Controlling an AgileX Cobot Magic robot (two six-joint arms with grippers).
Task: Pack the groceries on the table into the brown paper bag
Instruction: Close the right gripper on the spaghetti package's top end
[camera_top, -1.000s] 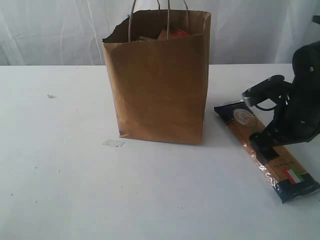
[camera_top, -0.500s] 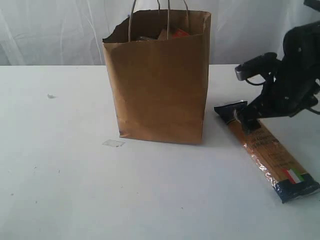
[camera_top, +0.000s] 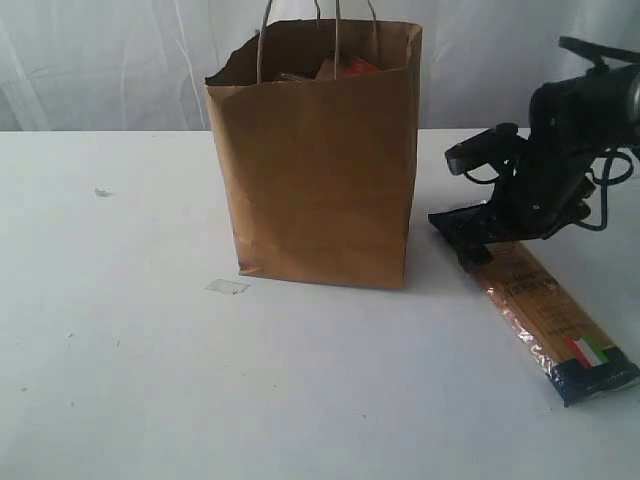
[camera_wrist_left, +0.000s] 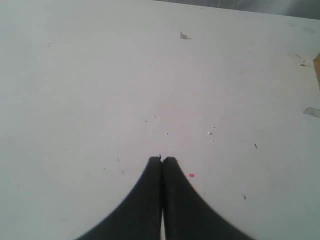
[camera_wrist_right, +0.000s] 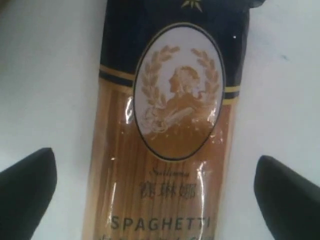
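Right now the right gripper (camera_top: 478, 238) is low over the dark top end of the long spaghetti packet (camera_top: 545, 318), jaws spread wide, one on each side of the wrapper and clear of it, gripping nothing. The packet lies flat on the white tabletop (camera_top: 150, 350), angled away just right of the brown paper bag (camera_top: 320, 180). The bag stands upright, with a bit of red packaging (camera_top: 352, 67) peeking over its ragged rim. Over on the other side, the left gripper (camera_wrist_left: 162, 161) hangs above bare tabletop, jaws pressed together, empty.
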